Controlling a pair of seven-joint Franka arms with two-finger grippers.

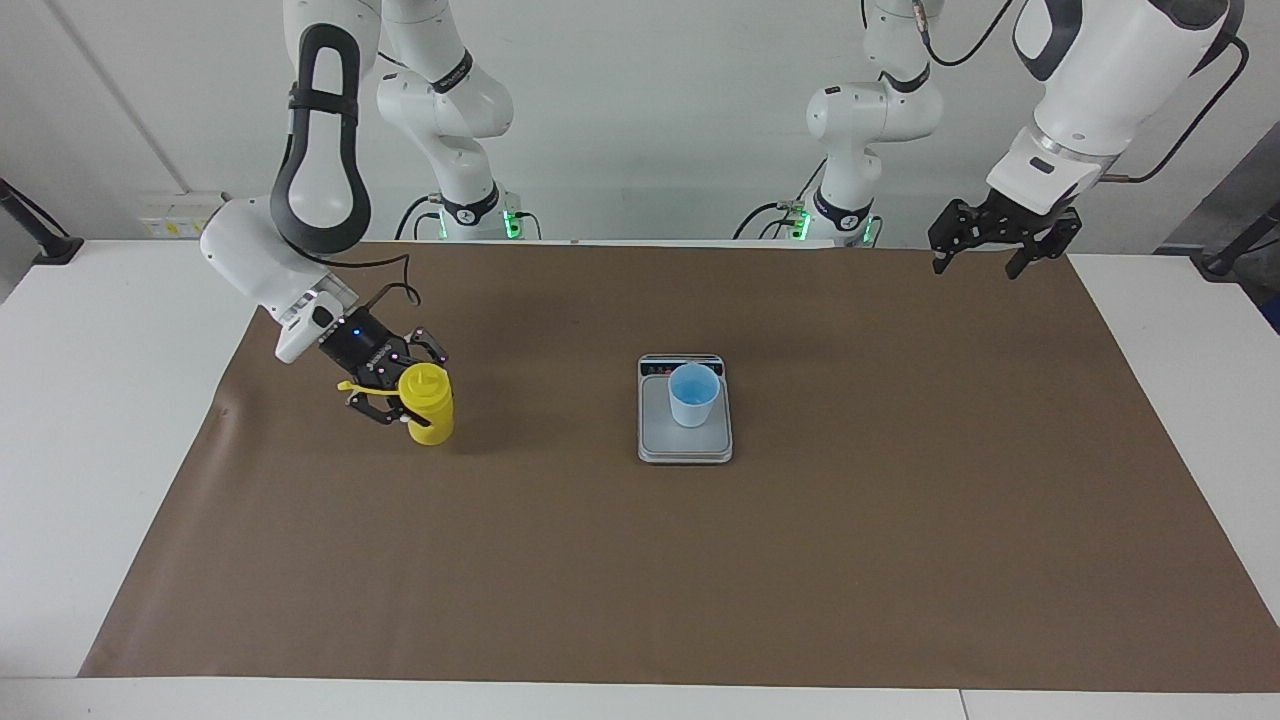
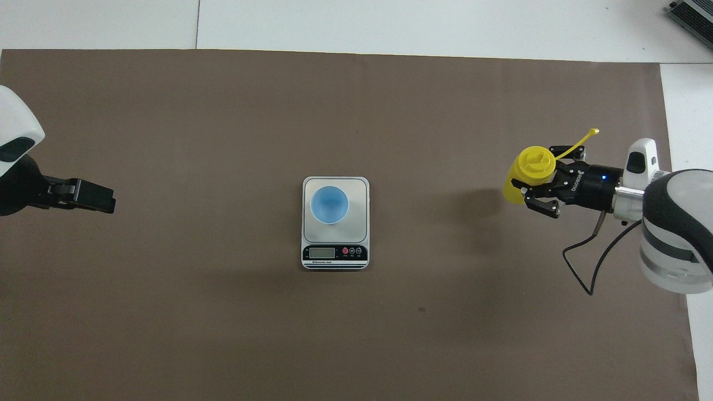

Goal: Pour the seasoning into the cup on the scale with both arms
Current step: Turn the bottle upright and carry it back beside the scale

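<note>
While the seasoning bottle (image 1: 427, 404) sits clamped upright in the right gripper (image 1: 393, 392), its nozzle points up and its tethered cap strap (image 2: 576, 139) trails off toward the arm, so nothing can spill yet. Whether its base rests on the brown mat (image 1: 640, 560) or hangs just above it, I cannot tell. It is well apart from the scale (image 1: 685, 410), toward the right arm's end of the worktop (image 1: 110, 420), and about level with the scale in distance from the robots.

As I judge it, the step in hand is setting the bottle down on the mat, away from the cup (image 1: 693, 394), which stands open-mouthed on the scale's platform, with the display strip (image 2: 335, 253) on the edge nearest the robots. To do it well, the bottle should stay upright on the way down and rest on its base before the fingers open. Brushing the light cup or pressing on the platform would shift the cup or spoil the reading.

The left gripper (image 1: 1003, 238) waits with its fingers apart and holding nothing, raised over the mat's corner at the left arm's end, well apart from the scale. With 2 arms named in the task, it may be needed to steady the cup.
</note>
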